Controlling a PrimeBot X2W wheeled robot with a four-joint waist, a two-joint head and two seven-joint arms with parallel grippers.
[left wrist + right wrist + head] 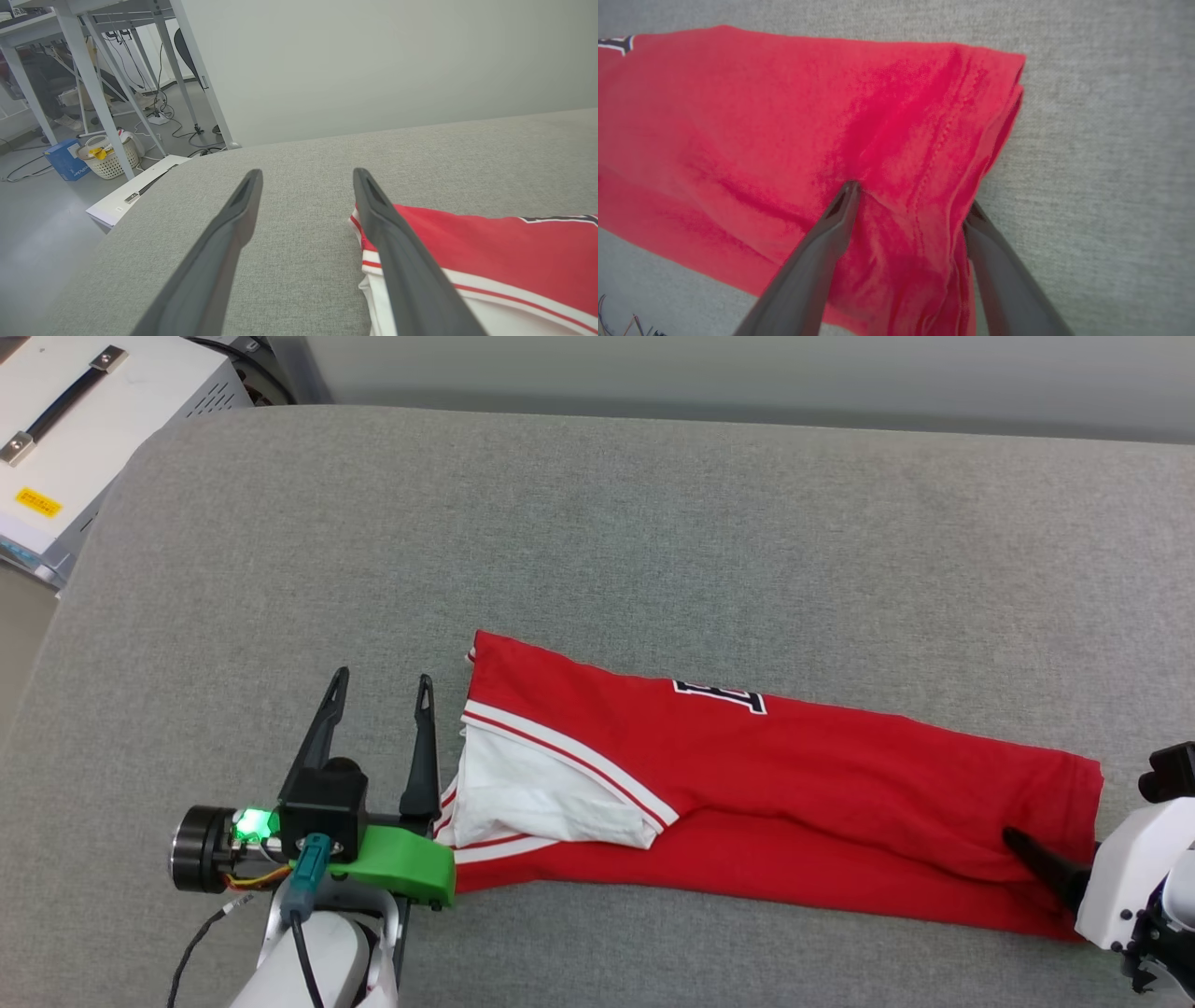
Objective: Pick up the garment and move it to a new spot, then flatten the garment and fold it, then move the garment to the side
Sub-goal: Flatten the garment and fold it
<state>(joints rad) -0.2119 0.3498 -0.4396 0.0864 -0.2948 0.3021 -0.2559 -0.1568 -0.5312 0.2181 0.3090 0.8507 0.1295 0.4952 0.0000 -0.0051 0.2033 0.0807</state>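
red shirt (794, 775) lies folded on grey cushion (597, 523); left gripper (383, 683) wide beside its sleeve, right gripper (911, 198) wide, straddling its hem.

Probably a robotics lab or test room: a grey fabric-covered work surface (653, 523), a white equipment case (140, 392) with a handle beside it, metal-legged benches (88, 70), loose cables (184, 127) and a basket (110, 163) on bare grey floor (37, 233).
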